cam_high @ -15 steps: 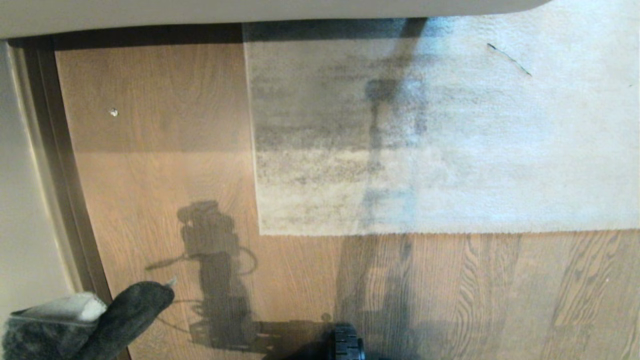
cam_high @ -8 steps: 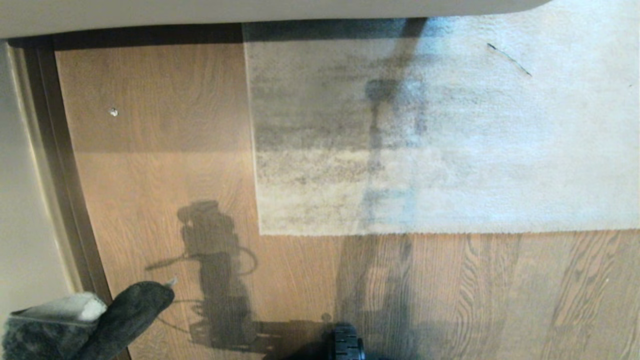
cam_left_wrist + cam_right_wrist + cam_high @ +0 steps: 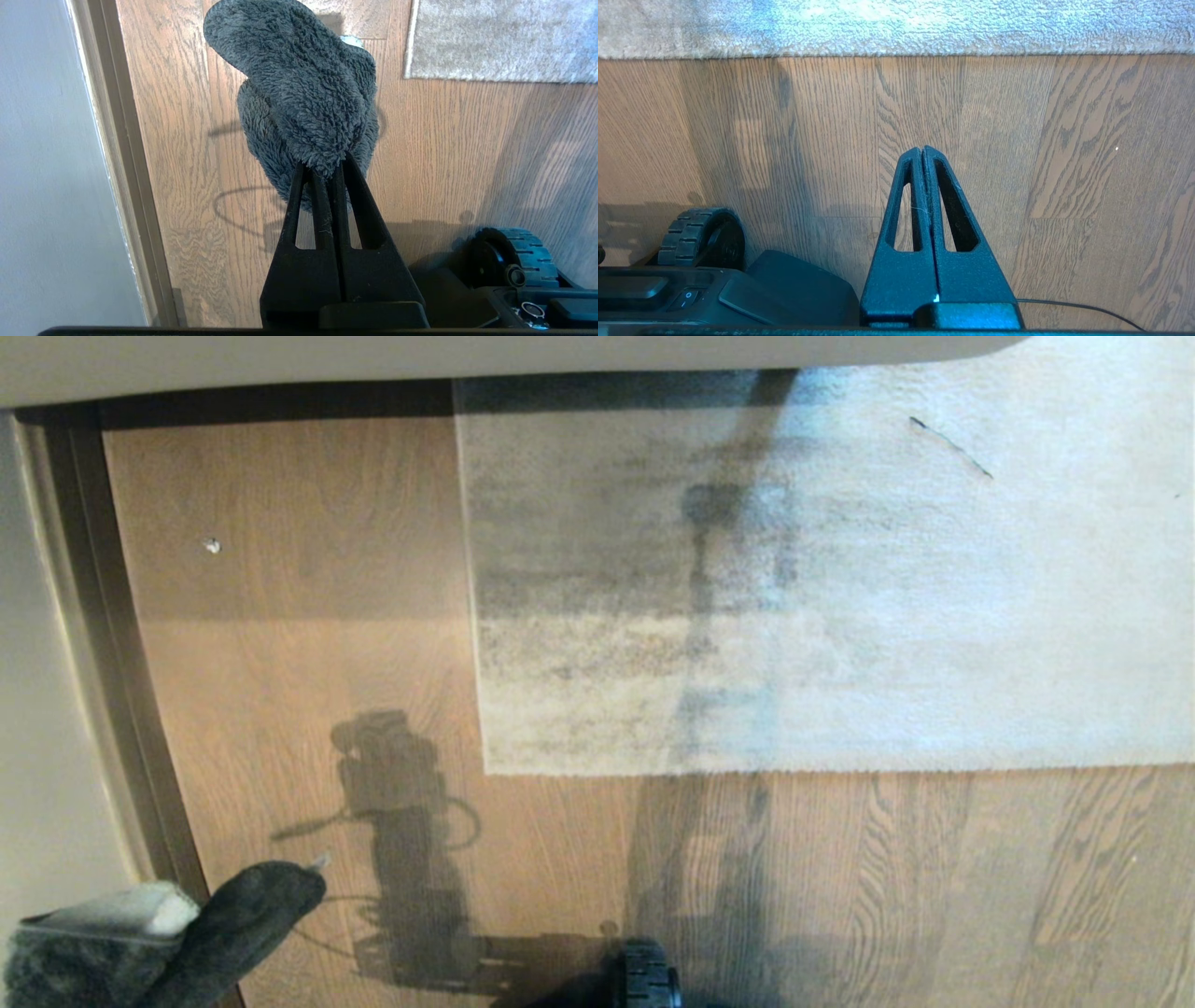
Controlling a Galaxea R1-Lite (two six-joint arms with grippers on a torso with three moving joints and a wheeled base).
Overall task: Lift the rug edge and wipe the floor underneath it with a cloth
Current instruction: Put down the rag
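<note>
A grey-beige rug lies flat on the wood floor (image 3: 308,663), its rug edge (image 3: 747,769) running straight to a square corner (image 3: 487,771) nearest me. The dark grey fluffy cloth (image 3: 303,102) hangs pinched in my left gripper (image 3: 322,165), which is shut on it; the cloth (image 3: 159,938) also shows at the head view's lower left corner. My right gripper (image 3: 923,150) is shut and empty, held above bare floor (image 3: 1064,163) a little short of the rug edge (image 3: 896,52). Neither gripper touches the rug.
A wall and brown skirting board (image 3: 103,663) run along the left of the floor. A pale ledge (image 3: 467,359) overhangs the far side. My base's front wheel (image 3: 646,980) sits at the near edge. A thin cable (image 3: 1078,308) trails on the floor by the right gripper.
</note>
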